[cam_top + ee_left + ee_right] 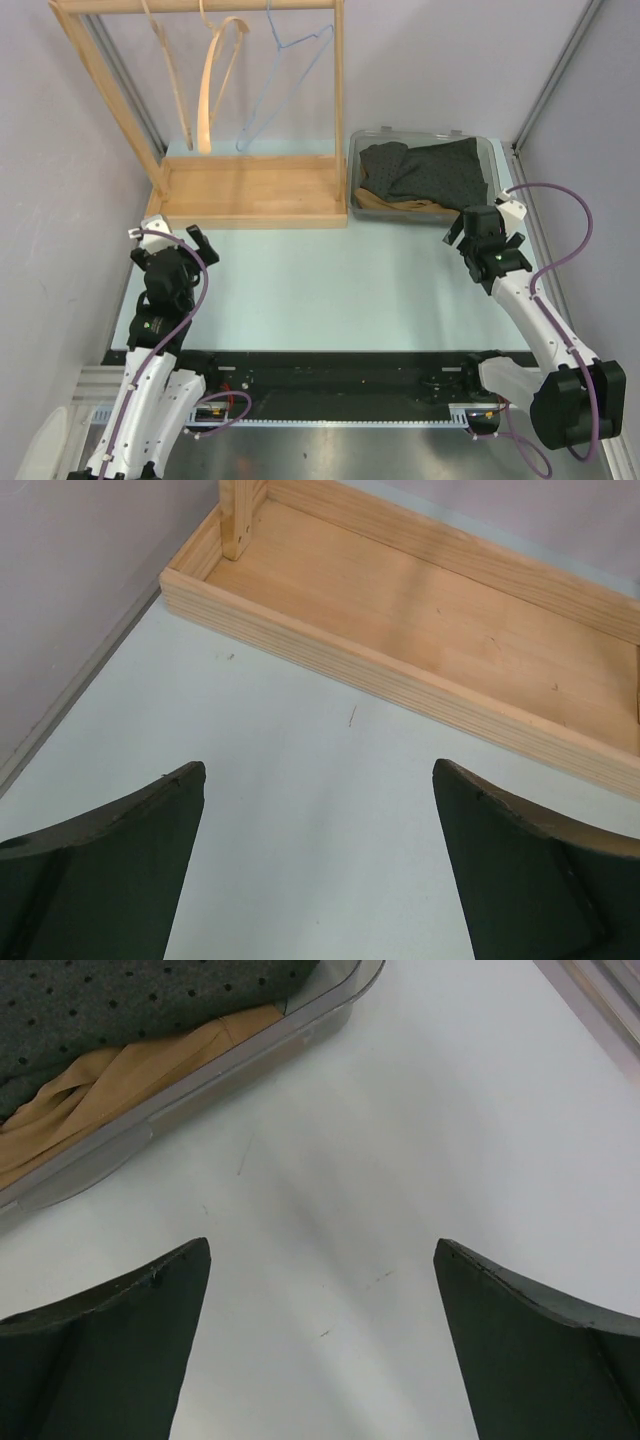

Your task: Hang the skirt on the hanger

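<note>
A dark dotted skirt point(425, 168) lies crumpled in a clear bin point(488, 150) at the back right, over a tan garment point(385, 202); both show in the right wrist view, the skirt point(130, 1000) above the tan cloth point(110, 1075). Hangers hang on the wooden rack: a blue wire hanger point(290, 60) and two wooden hangers point(215, 85). My right gripper point(483, 232) is open and empty just in front of the bin point(322, 1250). My left gripper point(170, 240) is open and empty in front of the rack's base point(318, 770).
The wooden rack's base tray point(250, 190) sits at the back left, its front rail point(400, 685) close ahead of the left fingers. Grey walls stand on both sides. A metal rail point(535, 230) runs along the right edge.
</note>
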Motion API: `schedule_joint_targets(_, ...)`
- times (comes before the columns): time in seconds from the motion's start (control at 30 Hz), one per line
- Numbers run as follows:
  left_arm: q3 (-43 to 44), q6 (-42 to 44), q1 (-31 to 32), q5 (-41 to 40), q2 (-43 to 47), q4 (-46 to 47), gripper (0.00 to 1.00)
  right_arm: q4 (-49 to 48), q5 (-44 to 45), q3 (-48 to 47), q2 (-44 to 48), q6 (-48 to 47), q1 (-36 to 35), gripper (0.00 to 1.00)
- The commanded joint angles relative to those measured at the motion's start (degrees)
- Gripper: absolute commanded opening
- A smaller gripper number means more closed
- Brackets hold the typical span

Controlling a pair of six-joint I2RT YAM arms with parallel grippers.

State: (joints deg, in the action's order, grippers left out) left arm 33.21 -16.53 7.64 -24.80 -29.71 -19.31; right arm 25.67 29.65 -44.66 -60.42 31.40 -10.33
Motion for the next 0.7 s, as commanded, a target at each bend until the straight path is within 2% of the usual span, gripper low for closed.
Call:
schedule_joint_targets(0.0,1.2,-0.8,0.2,-0.6,0.4,0.6,1.00,1.0,-0.4,-3.4,0.5,0.2,0.6,1.00)
schedule_joint_targets(0.17,2.3,-0.1,0.2,-0.9,1.2,-0.8,1.00,3.6,-4.5,-9.7,-2.5,-1.3,3.1,1.00)
schedule_joint_targets(0.3,1.9,0.6,0.2,-1.7,2.3,-1.4,1.00,4.7,-5.4,-20.0,-6.5,-4.7,4.7,1.00)
schedule_joint_targets(0.47,1.8,1.3,0.2,2.3,2.2,-0.7,1.00,1.5,-17.3,-28.9,-13.4,-7.7,8.9,0.98)
schedule_joint_targets(0.57,2.7,0.6,0.2,4.5,0.0,-1.7,1.00,1.6,-25.6,-33.9,-20.8,-10.2,9.0,0.95)
schedule_joint_targets(0.67,3.6,0.4,0.2,10.5,-2.6,-2.0,1.00,2.6,-32.2,-39.1,-29.4,-15.4,6.7,0.91)
